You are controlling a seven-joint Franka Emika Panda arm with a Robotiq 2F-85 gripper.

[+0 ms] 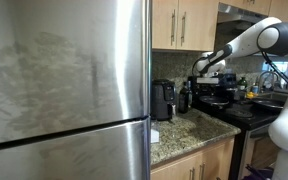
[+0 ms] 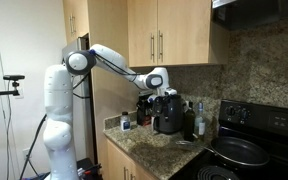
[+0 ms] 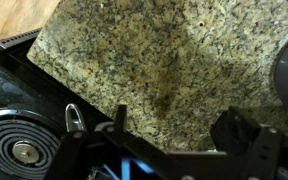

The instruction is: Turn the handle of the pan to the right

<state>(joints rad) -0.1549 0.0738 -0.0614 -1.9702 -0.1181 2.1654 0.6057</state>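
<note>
The pan (image 2: 240, 151) is a dark, shallow round pan on the black stove at the right; in an exterior view it shows as a dark shape on the stove (image 1: 217, 101). My gripper (image 2: 153, 88) hangs in the air above the counter beside the black air fryer (image 2: 167, 112), well to the left of the pan. It also shows in an exterior view (image 1: 199, 70). In the wrist view the gripper (image 3: 179, 125) is open and empty over the granite counter (image 3: 164, 50). The pan itself is out of the wrist view.
The black stove (image 3: 19, 140) with a coil burner lies at the lower left of the wrist view, with a small metal loop (image 3: 72, 118) at its edge. A steel fridge (image 1: 64, 90) fills the foreground. Bottles (image 2: 199, 120) stand beside the air fryer. Wooden cabinets (image 2: 164, 35) hang above.
</note>
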